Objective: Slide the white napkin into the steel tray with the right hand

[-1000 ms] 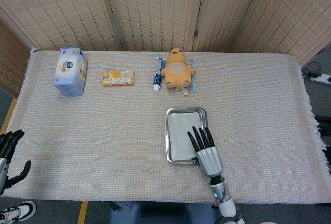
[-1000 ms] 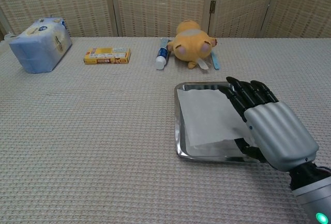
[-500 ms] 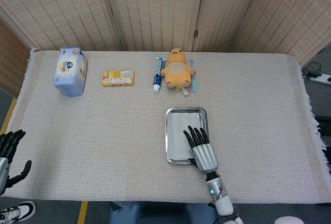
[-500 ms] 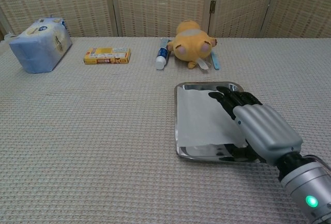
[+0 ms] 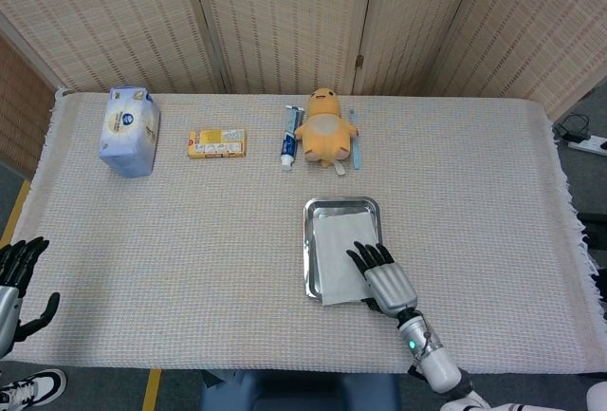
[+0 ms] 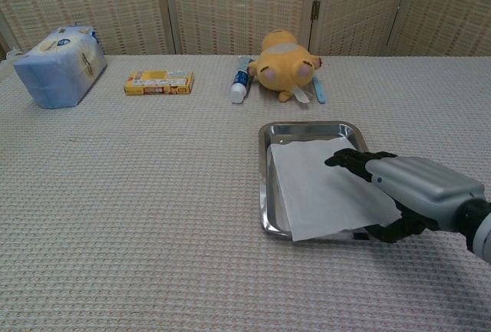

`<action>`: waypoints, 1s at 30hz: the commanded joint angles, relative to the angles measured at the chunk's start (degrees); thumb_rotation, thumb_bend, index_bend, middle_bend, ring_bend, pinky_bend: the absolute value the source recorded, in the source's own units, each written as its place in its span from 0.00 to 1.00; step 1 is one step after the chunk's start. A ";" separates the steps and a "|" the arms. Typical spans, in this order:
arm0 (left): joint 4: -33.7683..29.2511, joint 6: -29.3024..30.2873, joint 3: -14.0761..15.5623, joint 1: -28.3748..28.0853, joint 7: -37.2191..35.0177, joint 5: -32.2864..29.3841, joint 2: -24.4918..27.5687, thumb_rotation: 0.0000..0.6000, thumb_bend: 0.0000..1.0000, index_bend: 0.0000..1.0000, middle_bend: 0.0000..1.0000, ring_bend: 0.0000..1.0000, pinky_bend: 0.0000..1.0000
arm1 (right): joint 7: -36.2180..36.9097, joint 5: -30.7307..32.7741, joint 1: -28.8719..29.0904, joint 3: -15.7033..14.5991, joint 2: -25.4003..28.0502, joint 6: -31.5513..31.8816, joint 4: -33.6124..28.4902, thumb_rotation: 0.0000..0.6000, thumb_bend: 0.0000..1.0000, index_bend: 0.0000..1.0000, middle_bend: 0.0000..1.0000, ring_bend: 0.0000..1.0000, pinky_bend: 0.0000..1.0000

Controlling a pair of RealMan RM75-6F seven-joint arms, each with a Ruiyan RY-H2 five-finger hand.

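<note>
The steel tray [image 5: 341,202] [image 6: 311,126] lies just right of the table's middle. The white napkin [image 5: 337,259] [image 6: 322,186] lies in it, turned askew, with its near corner hanging over the tray's front rim. My right hand [image 5: 387,284] [image 6: 410,186] is at the tray's near right corner. Its outstretched fingers rest on the napkin's right side, and in the chest view the thumb shows below the napkin's near right corner. My left hand [image 5: 14,283] hangs off the table's near left edge, fingers apart and holding nothing.
Along the far edge stand a blue tissue pack [image 5: 130,131], a yellow box [image 5: 217,142], a toothpaste tube [image 5: 287,150], a yellow plush toy [image 5: 325,126] and a blue toothbrush [image 5: 354,145]. A woven cloth covers the table; folding screens stand behind it.
My right hand swung from pointing straight ahead to angling in from the right, and drew back a little. The napkin turned with it, so its near corner now overhangs the front rim.
</note>
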 commanded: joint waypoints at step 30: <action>0.18 -0.81 -0.32 -0.28 1.60 -1.12 -0.71 1.00 0.49 0.06 0.10 0.00 0.05 | -6.06 25.56 17.09 1.76 10.69 -8.54 -10.54 1.00 0.34 0.00 0.00 0.00 0.00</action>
